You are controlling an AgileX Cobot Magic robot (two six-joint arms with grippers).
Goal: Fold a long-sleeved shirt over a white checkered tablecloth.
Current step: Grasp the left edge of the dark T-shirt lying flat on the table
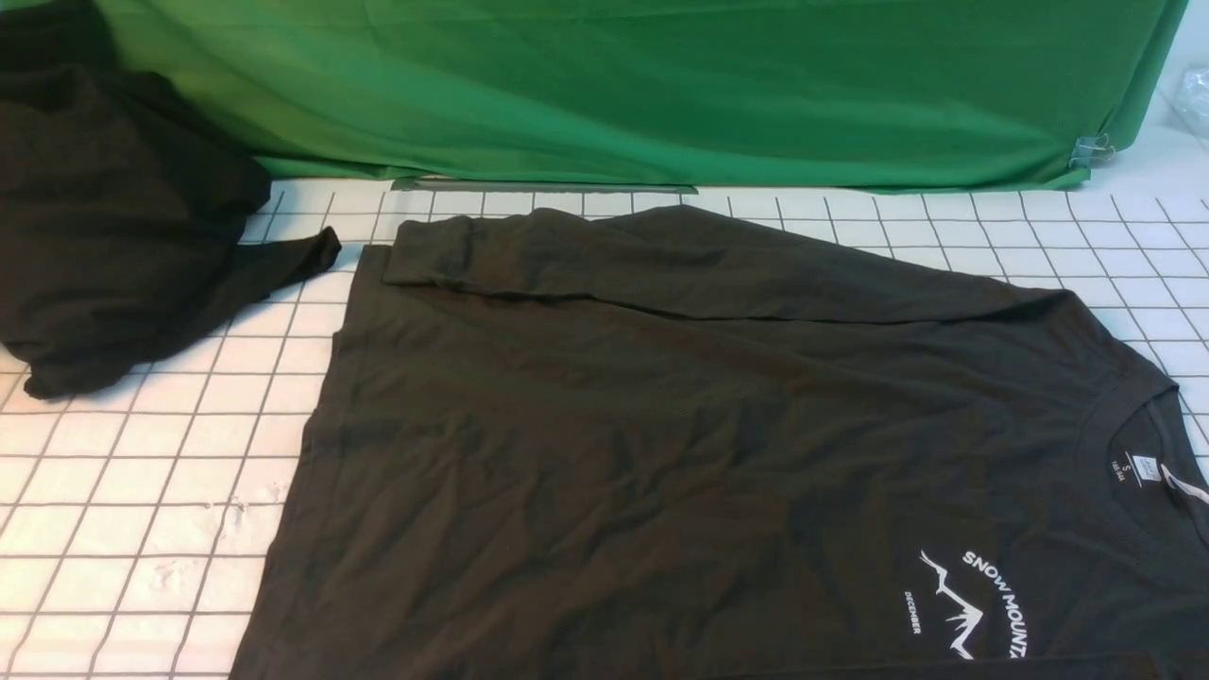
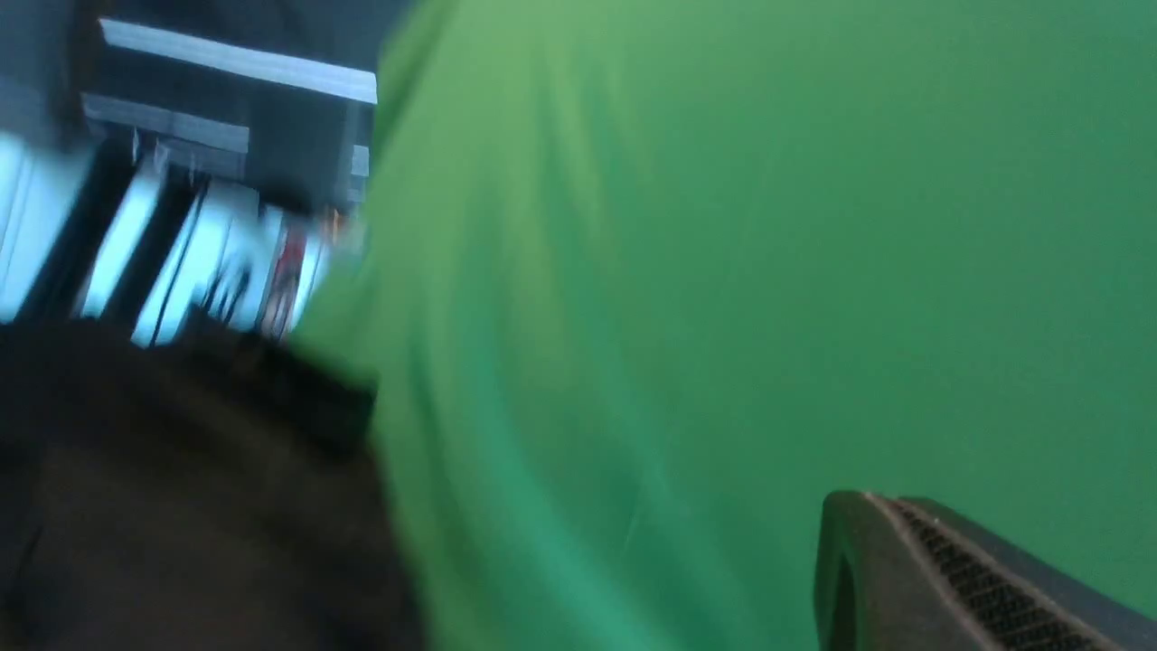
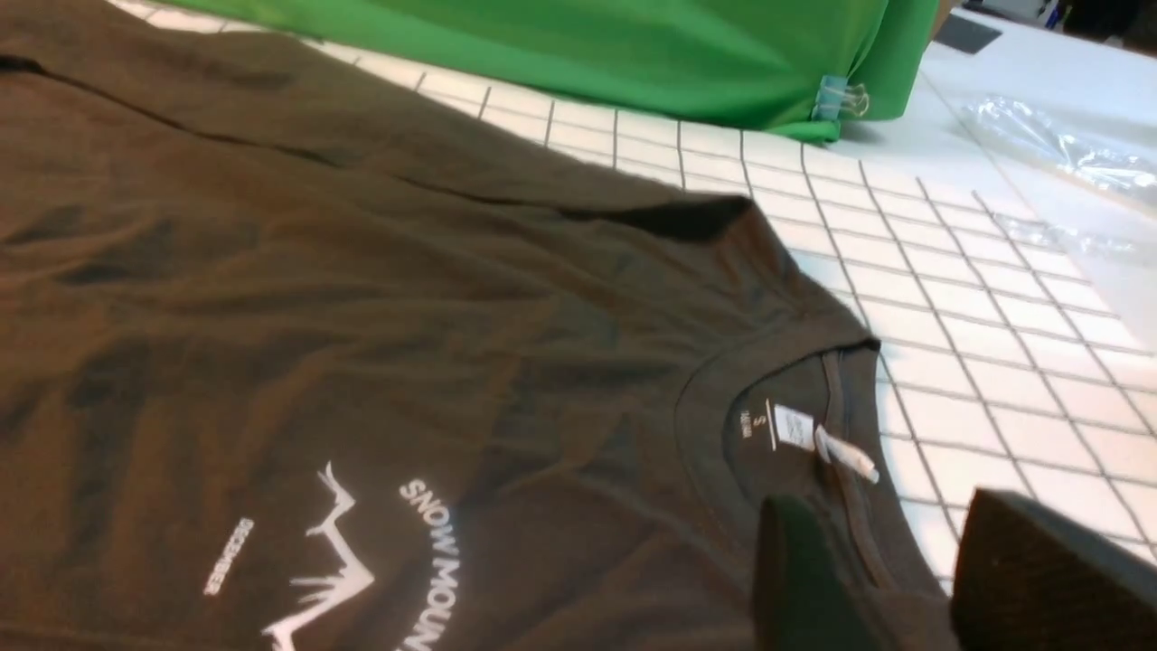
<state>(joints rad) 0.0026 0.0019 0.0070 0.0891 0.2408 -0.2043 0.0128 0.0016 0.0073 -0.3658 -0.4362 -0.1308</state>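
Note:
The long-sleeved shirt (image 1: 661, 425), black-brown with white "SNOW MOUNTAIN" lettering (image 1: 1001, 600), lies flat on the white checkered tablecloth (image 1: 142, 491), its collar to the right. One sleeve (image 1: 661, 255) is folded across its far edge. Neither gripper shows in the front view. In the right wrist view my right gripper (image 3: 890, 511) is held part open well above the table, nothing between its fingers. In the blurred left wrist view my left gripper (image 2: 863, 506) is shut and empty, seen against green fabric.
Another black garment (image 1: 104, 217) with no print is heaped at the far left. The green backdrop (image 1: 661, 85) hangs along the table's far edge, held by a clip (image 1: 1091, 149). Clear plastic (image 3: 1058, 154) lies beyond the cloth's right side.

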